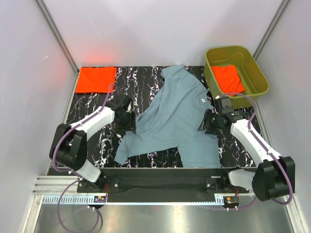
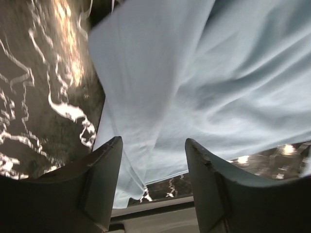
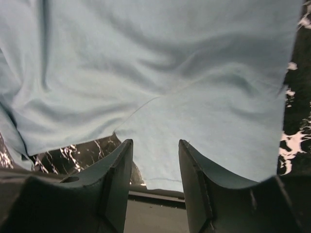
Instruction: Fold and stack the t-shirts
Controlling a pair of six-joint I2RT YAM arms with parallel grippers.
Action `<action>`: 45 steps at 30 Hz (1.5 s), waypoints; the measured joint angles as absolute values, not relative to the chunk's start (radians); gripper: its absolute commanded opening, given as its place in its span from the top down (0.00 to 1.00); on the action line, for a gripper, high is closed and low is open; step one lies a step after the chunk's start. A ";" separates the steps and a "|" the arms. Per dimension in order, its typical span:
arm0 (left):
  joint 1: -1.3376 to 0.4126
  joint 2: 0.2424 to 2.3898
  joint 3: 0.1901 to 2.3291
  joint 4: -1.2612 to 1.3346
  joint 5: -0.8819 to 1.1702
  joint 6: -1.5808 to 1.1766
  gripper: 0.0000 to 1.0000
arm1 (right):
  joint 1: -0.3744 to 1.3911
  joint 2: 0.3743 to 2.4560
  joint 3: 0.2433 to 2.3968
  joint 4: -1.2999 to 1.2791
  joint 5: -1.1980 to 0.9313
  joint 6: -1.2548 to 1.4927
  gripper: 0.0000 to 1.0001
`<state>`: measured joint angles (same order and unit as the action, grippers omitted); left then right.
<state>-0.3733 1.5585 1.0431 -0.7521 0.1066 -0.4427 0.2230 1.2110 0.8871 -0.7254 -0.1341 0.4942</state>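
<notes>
A large blue-grey t-shirt [image 1: 176, 116] lies spread and rumpled across the middle of the black marbled table [image 1: 92, 111]. My left gripper [image 1: 129, 124] hovers at its left edge, open, with the cloth [image 2: 194, 87] below and nothing between the fingers [image 2: 104, 170]. At the shirt's right side my right gripper [image 1: 204, 124] is open too, over the fabric [image 3: 160, 73] without holding it. A folded orange-red t-shirt [image 1: 95, 79] lies at the table's back left. Another orange-red t-shirt [image 1: 227, 77] sits inside the tub.
An olive-green plastic tub [image 1: 252, 68] stands at the back right corner, just behind the right arm. White walls close in the table on three sides. The arm bases sit on a black rail [image 1: 160, 182] at the near edge.
</notes>
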 measured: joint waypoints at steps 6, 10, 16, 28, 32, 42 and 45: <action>-0.469 1.576 1.025 -0.755 -0.023 -0.506 0.40 | 0.228 1.245 0.866 -0.722 -0.194 0.495 0.52; -0.479 1.637 1.025 -0.731 -0.068 -0.519 0.74 | 0.231 1.311 0.856 -0.696 -0.235 0.505 0.69; -0.476 1.677 1.049 -0.723 -0.114 -0.498 1.00 | 0.239 1.472 0.796 -0.622 -0.262 0.564 0.88; -0.118 1.504 1.087 -0.790 -0.111 -0.373 0.47 | 0.242 1.584 0.808 -0.602 -0.253 0.588 0.94; 0.043 1.508 1.142 -0.846 -0.189 -0.340 0.05 | 0.247 1.590 0.827 -0.610 -0.241 0.578 0.86; 0.038 0.954 0.801 -0.898 0.002 -0.553 0.21 | 0.269 1.446 0.894 -0.665 -0.237 0.525 0.66; 0.043 0.918 0.685 -0.934 0.016 -0.656 0.22 | 0.278 1.398 0.898 -0.668 -0.256 0.524 0.65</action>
<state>0.0425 0.9180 0.6853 -0.9337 0.0162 -0.6559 0.2783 1.3975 0.8978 -0.6682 -0.2562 0.5243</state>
